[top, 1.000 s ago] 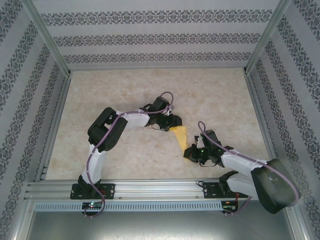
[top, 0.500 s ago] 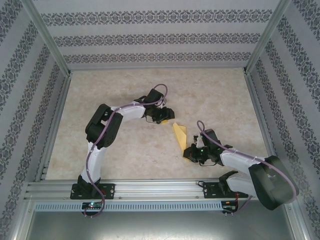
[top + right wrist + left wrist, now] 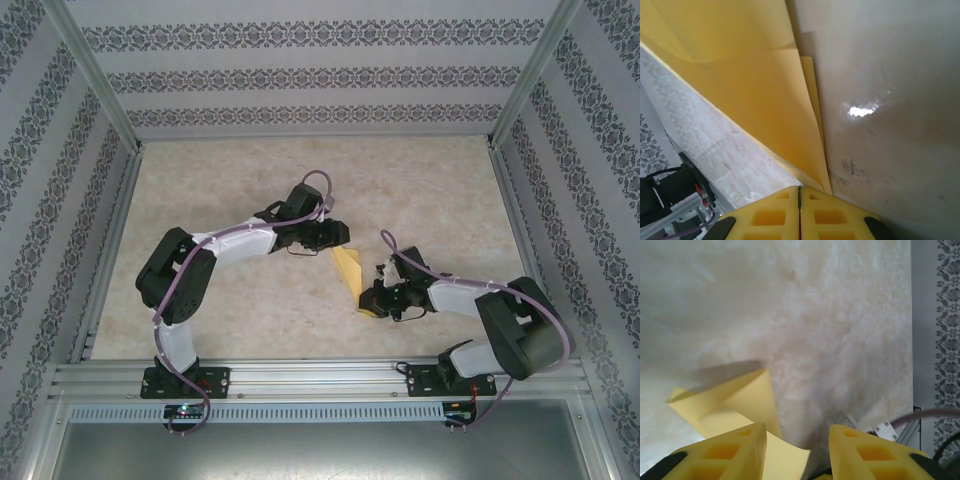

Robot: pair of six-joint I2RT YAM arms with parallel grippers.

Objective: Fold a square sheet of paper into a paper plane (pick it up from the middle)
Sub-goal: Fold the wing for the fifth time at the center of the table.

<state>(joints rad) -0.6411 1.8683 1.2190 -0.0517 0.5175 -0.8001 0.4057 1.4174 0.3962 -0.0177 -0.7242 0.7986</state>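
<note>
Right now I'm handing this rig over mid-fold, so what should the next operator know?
Right gripper: shut, pinching the near tip of the folded paper.
Left gripper: open, poised over the paper's far end, not gripping.
The paper sits on the table between the arms, already folded to a narrow wedge.
Left to do: probably final creases, then release.

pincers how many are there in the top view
2: left pincer, open, at the far end of the folded paper; right pincer, shut on its near end.
</note>
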